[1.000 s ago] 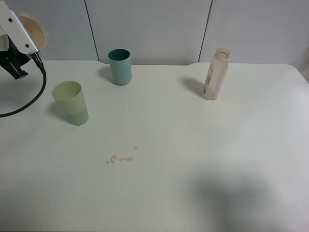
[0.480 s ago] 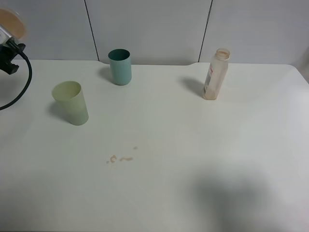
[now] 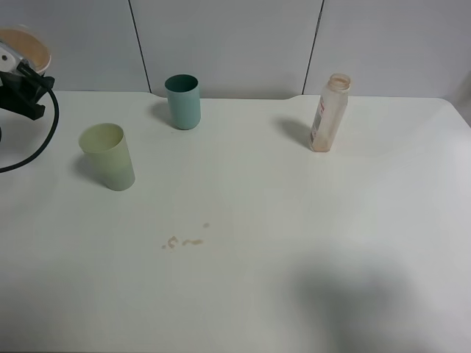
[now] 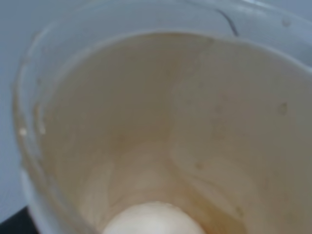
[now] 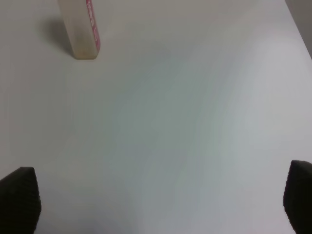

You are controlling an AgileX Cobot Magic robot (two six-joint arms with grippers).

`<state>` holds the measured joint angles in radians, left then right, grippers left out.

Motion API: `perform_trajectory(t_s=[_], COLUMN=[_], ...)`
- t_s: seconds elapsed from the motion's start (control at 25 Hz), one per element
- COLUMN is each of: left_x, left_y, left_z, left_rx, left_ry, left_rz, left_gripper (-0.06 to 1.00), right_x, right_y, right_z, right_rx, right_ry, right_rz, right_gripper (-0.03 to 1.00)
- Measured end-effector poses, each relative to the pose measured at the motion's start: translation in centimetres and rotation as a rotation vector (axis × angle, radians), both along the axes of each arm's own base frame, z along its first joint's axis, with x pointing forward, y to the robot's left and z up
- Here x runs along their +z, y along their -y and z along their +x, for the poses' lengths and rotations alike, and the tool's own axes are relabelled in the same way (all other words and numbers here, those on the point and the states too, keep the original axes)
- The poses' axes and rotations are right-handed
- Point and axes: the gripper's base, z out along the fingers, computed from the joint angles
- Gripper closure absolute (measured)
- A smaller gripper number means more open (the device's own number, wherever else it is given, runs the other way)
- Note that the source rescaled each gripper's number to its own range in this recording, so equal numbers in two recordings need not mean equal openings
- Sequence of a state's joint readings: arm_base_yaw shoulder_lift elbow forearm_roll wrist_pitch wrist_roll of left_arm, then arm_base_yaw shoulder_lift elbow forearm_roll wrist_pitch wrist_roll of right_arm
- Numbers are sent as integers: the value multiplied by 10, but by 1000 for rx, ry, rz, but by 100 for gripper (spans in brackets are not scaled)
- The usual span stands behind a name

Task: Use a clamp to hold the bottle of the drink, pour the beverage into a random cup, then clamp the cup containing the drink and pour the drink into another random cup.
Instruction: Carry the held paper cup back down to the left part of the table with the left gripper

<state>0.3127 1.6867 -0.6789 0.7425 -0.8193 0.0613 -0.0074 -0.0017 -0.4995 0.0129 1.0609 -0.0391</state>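
Note:
At the far left edge of the exterior view my left gripper [image 3: 18, 73] is shut on a short translucent cup [image 3: 26, 45], held high above the table. The left wrist view looks straight into this cup [image 4: 161, 136]: its wall is stained brown and no pool of beverage shows. The pale yellow-green tumbler [image 3: 108, 157] stands below and to the right of it. The clear bottle [image 3: 328, 112] with its white and red label [image 5: 80, 29] stands upright at the back right, uncapped. My right gripper [image 5: 158, 204] is open, with only its two black fingertips [image 5: 19, 200] in view.
A teal cup [image 3: 182, 101] stands at the back, left of centre. A few small brown drops [image 3: 184, 240] lie on the white table [image 3: 294, 220]. A black cable [image 3: 40, 143] hangs from the left arm over the table's left edge.
The left gripper with the cup swung left towards the frame's edge, then came back a little right and down. Tumbler, teal cup and bottle have stayed put.

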Motion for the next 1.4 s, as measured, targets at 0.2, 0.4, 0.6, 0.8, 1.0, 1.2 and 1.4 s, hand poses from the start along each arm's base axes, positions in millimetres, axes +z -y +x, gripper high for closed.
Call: perform_trajectory(t_s=[0.2,0.4,0.6,0.8,1.0,1.2,1.4], left_x=[-17,-35,-50,-60,-68,-86,-108], left_y=[-1,-2,-8,-26,-36,-36,-35], left_z=[0,3,6,3,0,0,-2], left_rx=[31,49,80,133,145,144,156], left_ry=[-6,-5,7,14,14,-10,-72], left_rz=[-86,-154,-238,-333,-367,-410,-435], left_gripper=[92,92,92,92,92,92,92], right_x=[0,0,0,0,0,0,0], right_y=[0,0,0,0,0,0,0], right_z=[0,0,0,0,0,0,0], right_rx=[0,0,0,0,0,0,0], right_ry=[0,0,0,0,0,0,0], right_rz=[0,0,0,0,0,0,0], right_gripper=[-3,-3,-3,-3,-3,-3,-3])
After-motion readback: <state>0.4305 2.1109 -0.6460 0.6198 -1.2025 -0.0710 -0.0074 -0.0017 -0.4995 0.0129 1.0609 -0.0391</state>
